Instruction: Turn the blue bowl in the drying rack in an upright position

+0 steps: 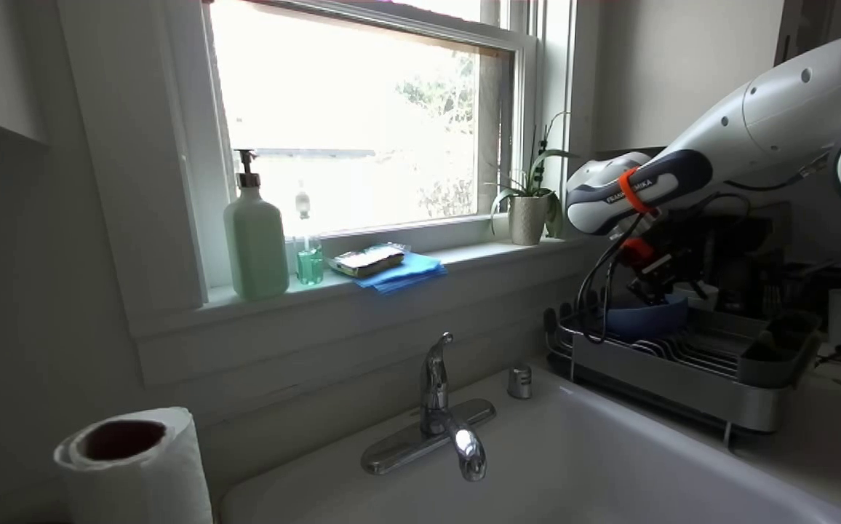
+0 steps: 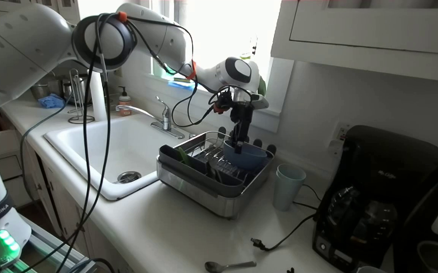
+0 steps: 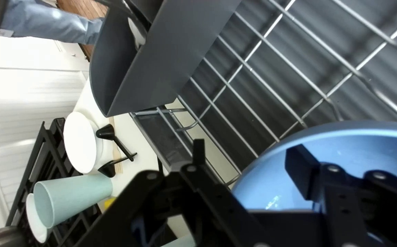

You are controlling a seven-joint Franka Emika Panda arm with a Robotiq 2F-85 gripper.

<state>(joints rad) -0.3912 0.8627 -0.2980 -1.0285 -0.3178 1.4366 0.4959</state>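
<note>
Wrist view: the pincer (image 3: 248,157) has its jaws apart, one finger outside the blue bowl (image 3: 349,151), the other within its rim; the bowl sits mouth upward inside the drying rack (image 3: 287,63).

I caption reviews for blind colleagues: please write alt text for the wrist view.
A black pincer, fingers apart, is at the rim of a blue bowl in a wire drying rack, one finger over the bowl's inside, the other outside. A grey utensil holder slants across the upper left; a pale green cup shows at lower left.
</note>
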